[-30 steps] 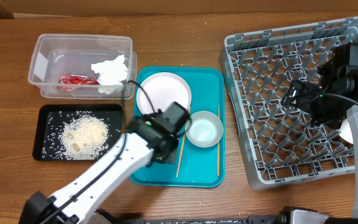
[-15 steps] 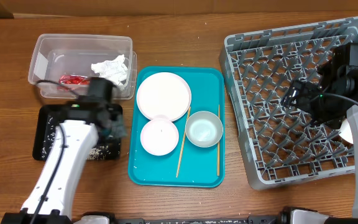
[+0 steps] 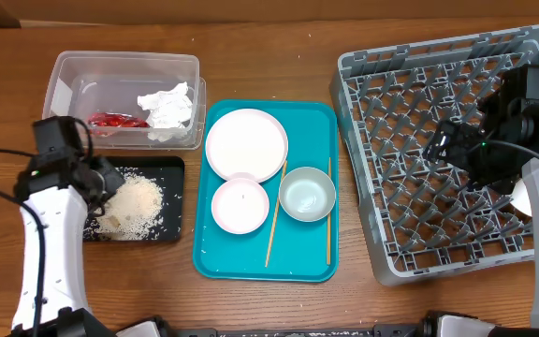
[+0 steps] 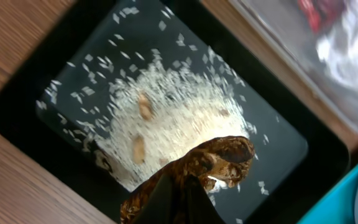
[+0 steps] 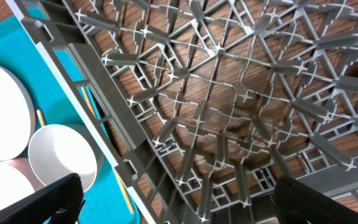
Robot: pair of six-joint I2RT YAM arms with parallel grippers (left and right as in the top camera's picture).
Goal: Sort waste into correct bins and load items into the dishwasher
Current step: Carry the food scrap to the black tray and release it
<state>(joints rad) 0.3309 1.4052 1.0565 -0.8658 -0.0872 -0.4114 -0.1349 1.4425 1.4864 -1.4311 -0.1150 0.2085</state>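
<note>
— At the far left, over the black tray (image 3: 171, 178), what is in our left hand (image 3: 92, 178)?
— Its fingers are pressed onto the brown food scrap (image 4: 225, 155). We hold it clear of the table, above the rice (image 3: 134, 198) heaped in that tray.
— Which way is the drop?
— Straight down, we judge. The scrap's long axis runs slantwise, and the end that sticks out past the fingers sits over the heap, inside the tray's walls.
— And the clear tub (image 3: 127, 58)?
— Just behind the tray, with the red wrapper (image 3: 112, 120) and the white napkin (image 3: 167, 103) in it.
— Further right?
— On the teal tray (image 3: 298, 257) we see the large plate (image 3: 246, 143), the small plate (image 3: 240, 204), the bowl (image 3: 307, 195) and two chopsticks (image 3: 273, 220), both lying front to back. Our left arm is nearer them.
— And the dish rack (image 3: 391, 243)?
— Our right hand (image 3: 449, 145) hovers over it, fingers spread wide, holding nothing. The dishes lie to its left, beyond the rack's wall.
</note>
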